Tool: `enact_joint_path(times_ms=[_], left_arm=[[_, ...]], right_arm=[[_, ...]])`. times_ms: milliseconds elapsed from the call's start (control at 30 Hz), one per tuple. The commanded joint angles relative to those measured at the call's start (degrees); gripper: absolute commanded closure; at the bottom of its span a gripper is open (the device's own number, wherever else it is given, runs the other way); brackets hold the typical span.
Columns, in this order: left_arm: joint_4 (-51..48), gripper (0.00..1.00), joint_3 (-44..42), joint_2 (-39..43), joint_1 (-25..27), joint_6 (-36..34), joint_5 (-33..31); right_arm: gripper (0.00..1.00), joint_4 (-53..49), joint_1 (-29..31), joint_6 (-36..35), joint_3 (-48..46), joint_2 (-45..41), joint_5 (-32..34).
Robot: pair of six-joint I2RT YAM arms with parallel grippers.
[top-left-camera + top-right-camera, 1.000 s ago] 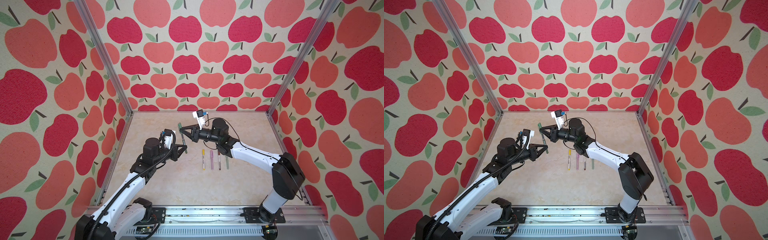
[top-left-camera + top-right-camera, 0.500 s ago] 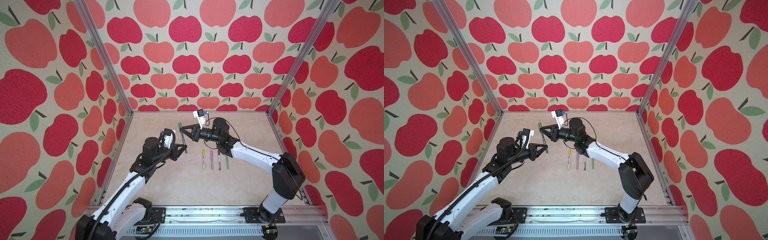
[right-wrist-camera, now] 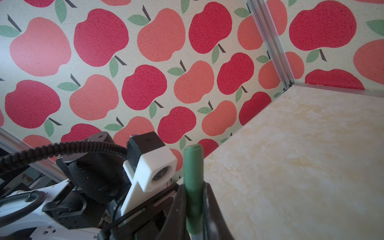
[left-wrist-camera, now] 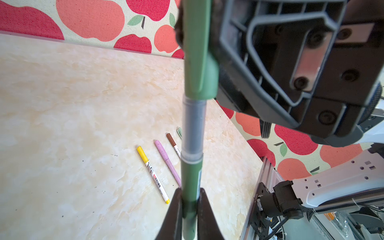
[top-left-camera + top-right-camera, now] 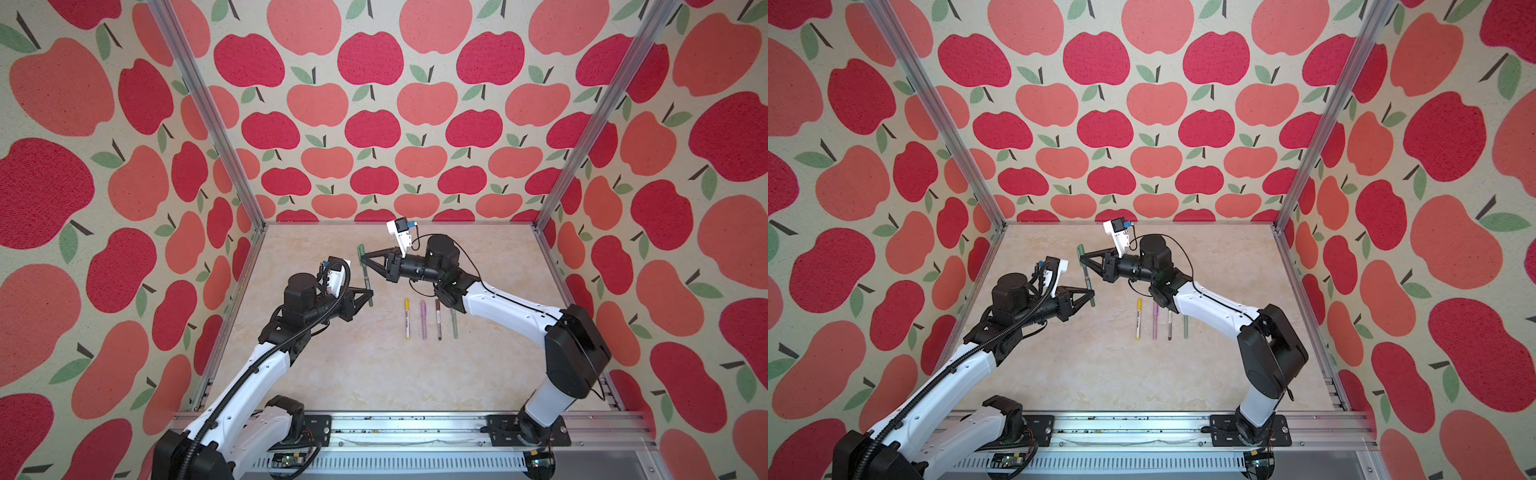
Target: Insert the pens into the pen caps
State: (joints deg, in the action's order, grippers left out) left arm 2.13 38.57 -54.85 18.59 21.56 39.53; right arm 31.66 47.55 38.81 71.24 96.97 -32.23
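Note:
A dark green pen (image 5: 367, 285) (image 5: 1088, 284) hangs nearly upright above the table. My left gripper (image 5: 370, 296) (image 4: 190, 199) is shut on its green barrel (image 4: 190, 178). My right gripper (image 5: 362, 262) (image 3: 194, 193) is shut on the dark green pen cap (image 5: 360, 251) (image 4: 197, 52) (image 3: 193, 166) at the pen's far end. The pen's tip is hidden inside the cap, and a grey neck (image 4: 194, 124) shows between cap and barrel. The two grippers face each other, close together.
Four capped pens lie side by side mid-table: yellow (image 5: 407, 318), lilac-pink (image 5: 423, 319), brown (image 5: 438, 318) and sage green (image 5: 454, 324), the last partly under my right arm (image 5: 507, 309). Apple-patterned walls (image 5: 374, 124) enclose the marble tabletop (image 5: 374, 374).

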Motion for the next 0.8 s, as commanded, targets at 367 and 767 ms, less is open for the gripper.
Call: enact_joint_path(times_ms=[367, 767], left_arm=[[2.1, 1.00, 6.9, -0.3, -2.2, -8.0, -3.2], [-3.0, 1.00, 8.2, -0.5, -1.0, -11.5, -5.3]], right_arm=[[0.76, -9.9, 0.3, -2.2, 0.2, -4.0, -8.1], [0.60, -14.7, -0.5, -6.5, 1.1, -8.2, -7.2]])
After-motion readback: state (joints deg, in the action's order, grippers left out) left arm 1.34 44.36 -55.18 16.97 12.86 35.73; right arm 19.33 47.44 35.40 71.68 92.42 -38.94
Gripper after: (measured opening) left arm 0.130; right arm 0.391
